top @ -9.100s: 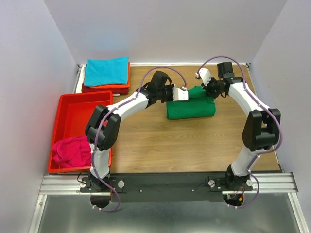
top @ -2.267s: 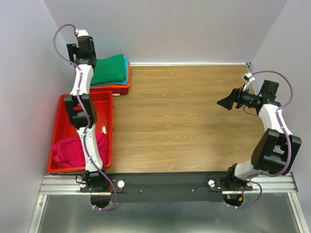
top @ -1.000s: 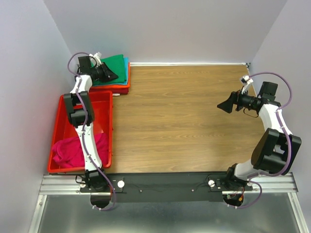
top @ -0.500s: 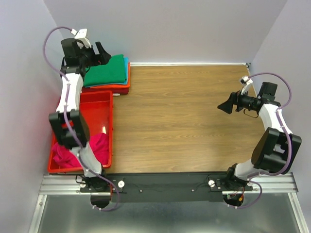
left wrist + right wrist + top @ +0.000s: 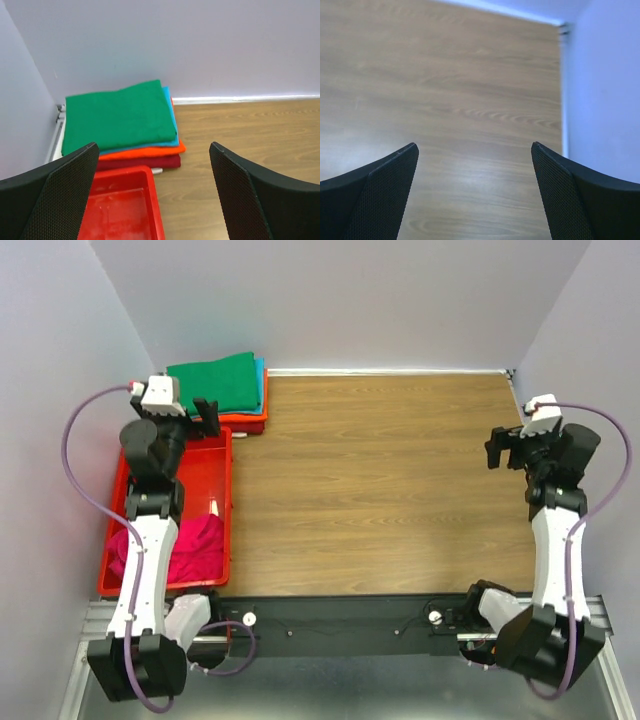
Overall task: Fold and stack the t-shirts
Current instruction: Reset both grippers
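Observation:
Four folded t-shirts lie stacked at the table's far left corner: green [image 5: 214, 377] on top, then teal [image 5: 262, 375], orange [image 5: 243, 416] and dark red [image 5: 247, 427]. The left wrist view shows the same stack, green [image 5: 119, 117] over teal [image 5: 171, 114], orange [image 5: 145, 151] and dark red [image 5: 135, 162]. A crumpled magenta t-shirt [image 5: 182, 545] lies at the near end of the red tray [image 5: 205, 462]. My left gripper [image 5: 207, 418] [image 5: 154, 146] hangs open and holds nothing, just short of the stack, over the tray's far end. My right gripper [image 5: 503, 450] [image 5: 474, 145] is open over bare wood at the right.
The red tray [image 5: 125, 210] stands along the table's left edge, right in front of the stack. Walls close the left, back and right sides. A white strip [image 5: 563, 90] marks the table's right edge. A metal rail [image 5: 350, 618] carries both arm bases.
My left gripper has opened, let go of the green t-shirt on the stack and drawn back over the tray. The right arm has swung back towards the right wall.

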